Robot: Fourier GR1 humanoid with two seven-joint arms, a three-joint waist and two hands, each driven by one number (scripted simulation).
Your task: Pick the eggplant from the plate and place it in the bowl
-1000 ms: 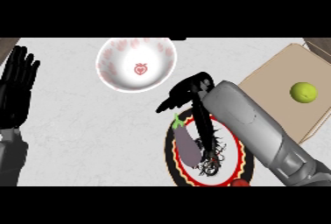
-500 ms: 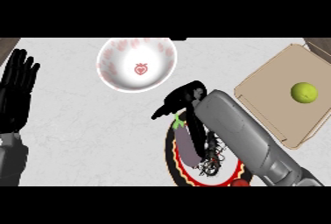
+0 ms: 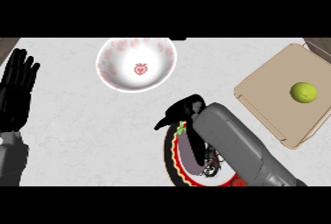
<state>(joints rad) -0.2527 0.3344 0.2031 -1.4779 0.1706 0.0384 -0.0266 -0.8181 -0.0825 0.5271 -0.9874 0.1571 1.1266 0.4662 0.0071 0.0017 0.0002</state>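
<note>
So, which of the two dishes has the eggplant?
The dark-rimmed plate beneath the right hand; the eggplant lies on it. The white bowl with pink print holds nothing.

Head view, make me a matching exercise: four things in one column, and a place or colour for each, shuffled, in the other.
Column one:
1. bowl
2. eggplant
3. lime
4. left hand

Column two:
A. on the tan board
B. at the left edge, fingers up
C. white with pink marks
D. on the plate, at the right hand

Pairs: 1-C, 2-D, 3-A, 4-B.
</note>
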